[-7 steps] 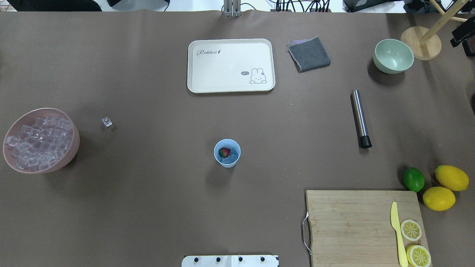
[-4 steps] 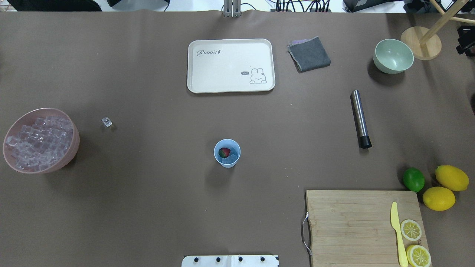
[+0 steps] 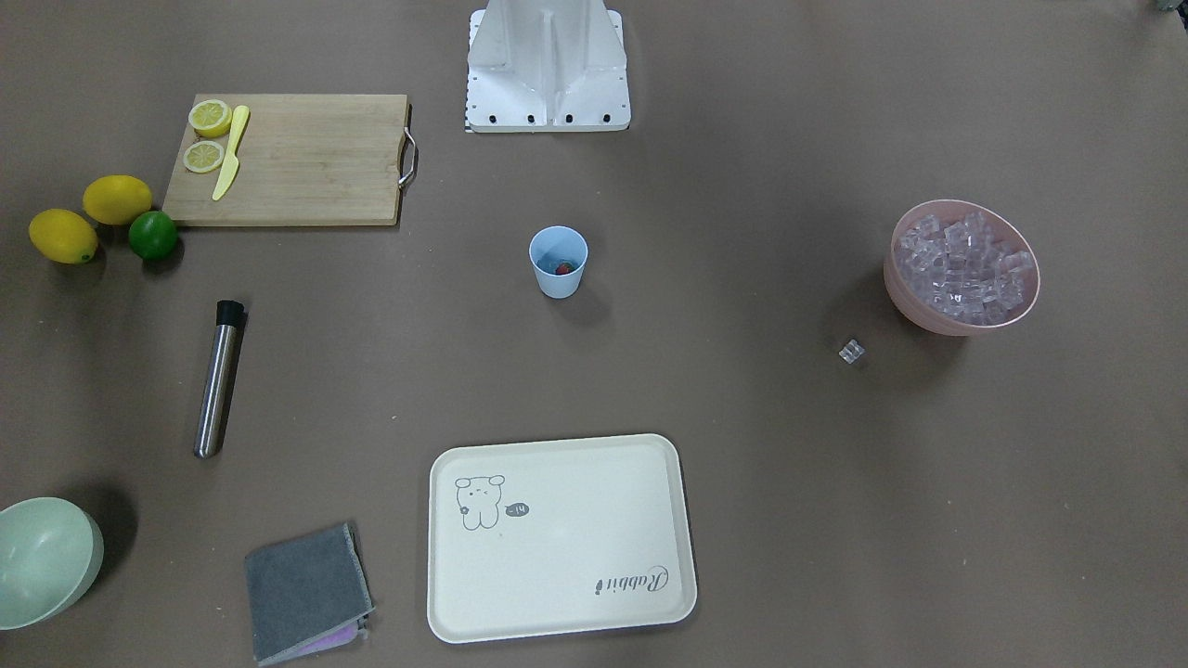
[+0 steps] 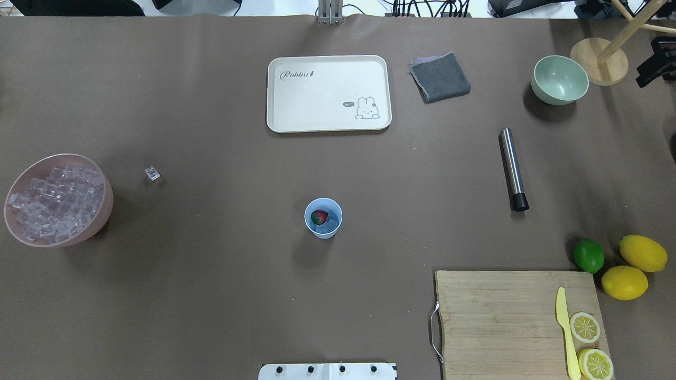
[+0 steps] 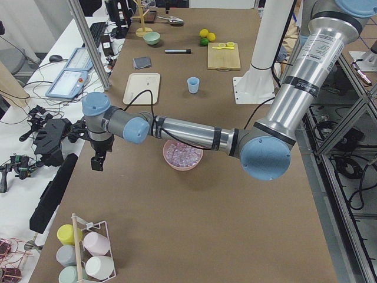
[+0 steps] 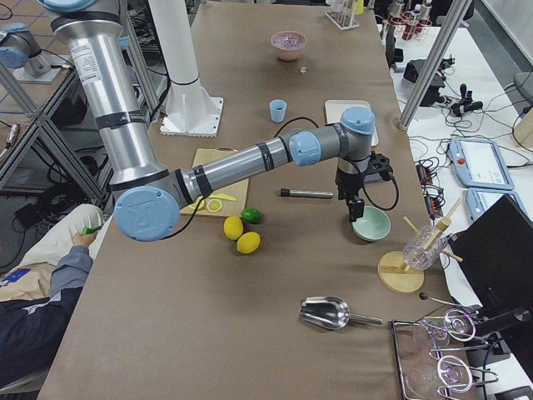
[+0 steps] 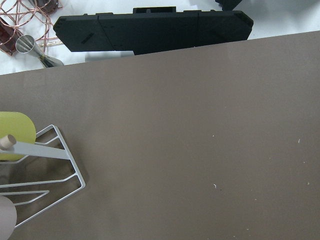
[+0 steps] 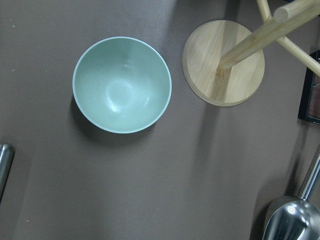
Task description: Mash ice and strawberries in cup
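Note:
The light-blue cup [image 4: 323, 218] stands upright mid-table, also in the front view [image 3: 558, 262]. Inside it lie the red strawberry [image 4: 319, 216] and some clear ice [image 4: 329, 226]. More ice fills a pink bowl [image 4: 103, 182] at the table's left end, and one loose ice cube [image 4: 152, 173] lies beside it. A steel muddler [image 4: 513, 169] lies right of the cup. My left gripper [image 5: 97, 162] hangs beyond the pink bowl, above the table's left part. My right gripper [image 6: 356, 208] hovers over the pale green bowl [image 8: 122, 84]. I cannot tell whether either gripper is open or shut.
A cream tray [image 4: 329, 93] and a grey cloth [image 4: 440, 77] lie at the far side. A cutting board [image 4: 507, 316] with lemon halves and a yellow knife, two lemons [image 4: 634, 266] and a lime [image 4: 588, 255] lie at near right. A wooden stand [image 8: 223, 62] and a steel scoop [image 8: 292, 220] are near the green bowl.
A dark part of my right arm at the overhead view's right edge has shifted slightly downward and leftward. Nothing on the table has moved.

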Robot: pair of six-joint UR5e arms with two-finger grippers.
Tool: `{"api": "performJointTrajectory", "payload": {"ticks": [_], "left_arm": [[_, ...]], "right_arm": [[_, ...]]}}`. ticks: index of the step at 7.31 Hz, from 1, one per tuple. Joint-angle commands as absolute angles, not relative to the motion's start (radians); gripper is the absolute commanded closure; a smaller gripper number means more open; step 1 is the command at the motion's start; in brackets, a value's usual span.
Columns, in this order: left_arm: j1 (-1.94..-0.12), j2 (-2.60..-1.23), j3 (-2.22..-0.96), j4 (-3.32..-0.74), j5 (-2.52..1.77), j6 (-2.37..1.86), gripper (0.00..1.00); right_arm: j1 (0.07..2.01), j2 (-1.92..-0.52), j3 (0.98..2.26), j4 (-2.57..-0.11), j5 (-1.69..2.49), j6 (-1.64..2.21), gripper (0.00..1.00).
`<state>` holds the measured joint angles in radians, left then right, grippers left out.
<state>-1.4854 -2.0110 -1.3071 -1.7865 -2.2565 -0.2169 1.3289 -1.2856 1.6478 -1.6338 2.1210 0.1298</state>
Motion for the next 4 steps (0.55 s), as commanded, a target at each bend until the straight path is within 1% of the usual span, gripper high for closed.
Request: {"api": "performJointTrajectory", "payload": {"ticks": [1,4], "left_arm": [[-1.479,-2.014,-1.308,-1.787,-2.255,-0.227,0.03],[-1.471,-2.016,-1.305,-1.787,-2.255,-0.232,0.03]], "right_arm": [[1.333,-1.285,1.631,-1.620,2.125,0.129,0.00],[1.356,-1.284,1.641,-1.620,2.131,0.130,0.00]]}}
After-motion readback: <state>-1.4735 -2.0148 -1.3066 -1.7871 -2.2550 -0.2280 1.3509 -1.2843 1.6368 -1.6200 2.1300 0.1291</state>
